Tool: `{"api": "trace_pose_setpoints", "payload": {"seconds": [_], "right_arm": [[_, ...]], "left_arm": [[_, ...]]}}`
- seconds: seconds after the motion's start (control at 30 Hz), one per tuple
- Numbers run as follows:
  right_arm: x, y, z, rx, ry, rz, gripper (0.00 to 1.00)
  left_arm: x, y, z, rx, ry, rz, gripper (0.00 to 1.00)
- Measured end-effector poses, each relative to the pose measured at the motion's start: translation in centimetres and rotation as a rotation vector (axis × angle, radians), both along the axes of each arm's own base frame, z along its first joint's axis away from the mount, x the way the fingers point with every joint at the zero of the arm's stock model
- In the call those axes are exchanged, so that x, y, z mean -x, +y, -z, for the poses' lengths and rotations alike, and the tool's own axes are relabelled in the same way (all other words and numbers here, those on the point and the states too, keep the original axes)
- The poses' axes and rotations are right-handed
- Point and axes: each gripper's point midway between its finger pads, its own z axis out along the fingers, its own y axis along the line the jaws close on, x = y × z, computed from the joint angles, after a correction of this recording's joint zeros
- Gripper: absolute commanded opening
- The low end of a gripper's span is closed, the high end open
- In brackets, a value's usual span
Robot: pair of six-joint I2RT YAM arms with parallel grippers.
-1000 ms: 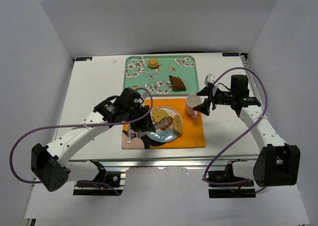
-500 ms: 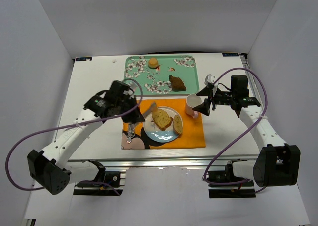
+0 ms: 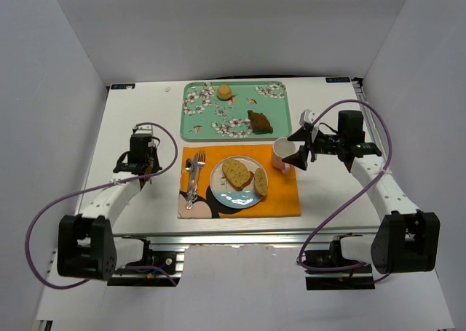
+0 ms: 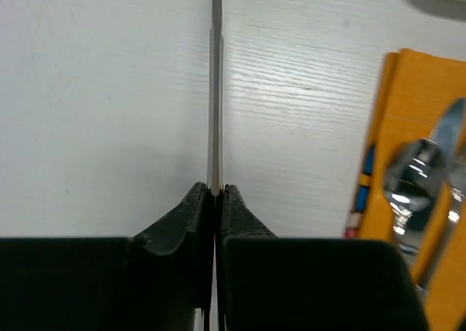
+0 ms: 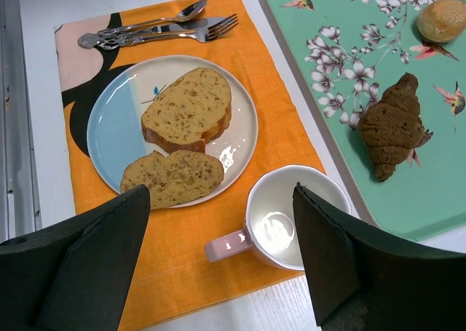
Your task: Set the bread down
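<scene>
Two bread slices lie on the blue-and-white plate [image 3: 220, 193] on the orange placemat: the broad slice [image 3: 235, 172] and the smaller slice [image 3: 260, 181]. The right wrist view shows the broad slice [image 5: 188, 107], the smaller slice [image 5: 172, 177] and the plate [image 5: 113, 127]. My left gripper [image 3: 142, 161] is over bare table left of the placemat. Its jaws are shut [image 4: 215, 189]; a thin grey line runs forward from between them, and I cannot tell what it is. My right gripper [image 3: 300, 150] is open and empty, just above and right of the pink mug [image 5: 291, 214].
A fork and spoon [image 3: 193, 174] lie on the placemat's left part. A green flowered tray [image 3: 200, 120] at the back holds a small orange bun [image 3: 224, 92] and a brown croissant [image 3: 260, 121]. The pink mug [image 3: 282, 155] stands on the placemat's right edge.
My left arm has pulled back from over the plate and swung left to the bare table. Both slices stay on the plate. The right arm has not moved.
</scene>
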Motion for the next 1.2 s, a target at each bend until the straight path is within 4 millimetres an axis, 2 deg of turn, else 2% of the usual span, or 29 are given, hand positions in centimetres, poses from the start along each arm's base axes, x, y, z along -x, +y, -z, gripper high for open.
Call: {"api": "trace_pose_setpoints", "payload": {"seconds": [0.07, 0.17, 0.33, 0.5, 0.53, 0.6, 0.63, 0.77, 0.8, 0.9, 0.93, 1.07, 1.2], "right_arm": [[0.0, 0.0, 0.0, 0.001, 0.002, 0.0, 0.84], [0.0, 0.0, 0.1, 0.002, 0.004, 0.001, 0.84], [0.0, -0.1, 0.2, 0.007, 0.002, 0.002, 0.84], [0.1, -0.2, 0.3, 0.016, 0.003, 0.002, 0.84], [0.1, -0.2, 0.2, 0.019, 0.004, 0.002, 0.84], [0.1, -0.3, 0.1, 0.024, 0.01, 0.005, 0.88], [0.1, -0.3, 0.0, 0.026, 0.012, 0.008, 0.89], [-0.8, -0.7, -0.3, 0.034, 0.052, 0.081, 0.89], [-1.3, -1.0, -0.3, 0.039, 0.073, 0.123, 0.89], [-3.4, -2.2, -0.4, 0.056, 0.145, 0.288, 0.89], [-4.2, -2.6, -0.5, 0.059, 0.165, 0.338, 0.89], [-7.3, -3.7, -2.0, 0.047, 0.209, 0.498, 0.89], [-8.5, -4.0, -2.7, 0.02, 0.236, 0.564, 0.89]], "left_arm": [[-0.8, 1.4, 1.8, -0.017, 0.019, -0.003, 0.03], [-2.6, 2.4, 2.8, -0.01, -0.005, 0.011, 0.12], [-4.2, 1.6, 4.1, 0.047, -0.022, 0.069, 0.32], [-2.5, 2.0, 6.4, 0.114, 0.052, 0.06, 0.45], [-2.0, 2.1, 6.8, 0.125, 0.067, 0.054, 0.51], [-1.1, 2.2, 7.3, 0.141, 0.09, 0.044, 0.52], [-0.8, 2.3, 7.4, 0.147, 0.097, 0.039, 0.56], [-0.1, 2.4, 6.5, 0.164, 0.078, 0.027, 0.61], [-0.1, 2.4, 6.0, 0.166, 0.065, 0.025, 0.74], [-0.4, 2.3, 4.4, 0.185, 0.014, 0.013, 0.79], [-0.4, 2.2, 3.8, 0.193, -0.003, 0.011, 0.84], [-0.9, 1.7, 1.2, 0.223, -0.083, 0.014, 0.89], [-1.2, 1.3, -1.3, 0.247, -0.159, 0.024, 0.9]]}}
